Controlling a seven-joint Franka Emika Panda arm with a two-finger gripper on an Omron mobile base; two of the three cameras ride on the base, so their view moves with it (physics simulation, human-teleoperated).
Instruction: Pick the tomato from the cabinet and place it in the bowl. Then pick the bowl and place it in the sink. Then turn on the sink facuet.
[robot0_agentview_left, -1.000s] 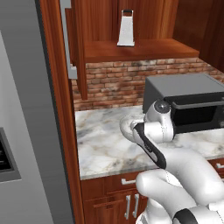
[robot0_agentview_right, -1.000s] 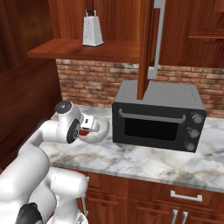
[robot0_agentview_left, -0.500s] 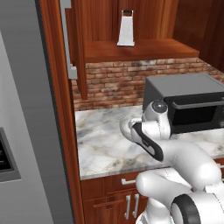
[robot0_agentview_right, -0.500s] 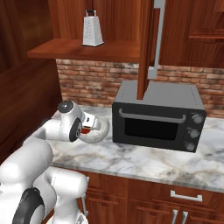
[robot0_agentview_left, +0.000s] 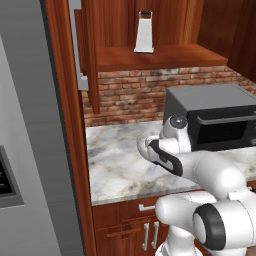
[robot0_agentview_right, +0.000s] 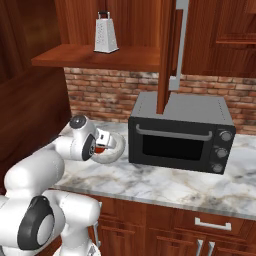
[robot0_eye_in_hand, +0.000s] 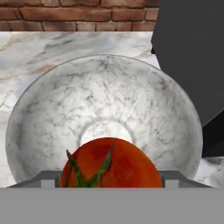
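Observation:
The red-orange tomato (robot0_eye_in_hand: 114, 164) sits between the fingers of my gripper (robot0_eye_in_hand: 109, 180), which is shut on it just above the marbled whitish-grey bowl (robot0_eye_in_hand: 105, 100). The bowl (robot0_agentview_right: 116, 149) stands on the marble counter, left of the oven. My gripper (robot0_agentview_right: 101, 142) hangs over the bowl's near rim, with a bit of the red tomato (robot0_agentview_right: 100, 148) showing. My arm partly hides the bowl (robot0_agentview_left: 144, 145) in the left base view. The cabinet (robot0_agentview_left: 160, 57) is open above, its door with the grey bar handle (robot0_agentview_right: 180, 45) swung out. The sink and faucet are out of view.
A black toaster oven (robot0_agentview_right: 180, 135) stands right beside the bowl. A metal grater (robot0_agentview_right: 106, 32) is on the cabinet shelf. The open cabinet door (robot0_agentview_right: 167, 55) hangs over the oven. A brick wall backs the counter (robot0_agentview_left: 115, 165), and a grey fridge (robot0_agentview_left: 30, 150) stands to the left.
My hand has edged slightly toward the bowl with the tomato still held. The bowl and oven have not moved.

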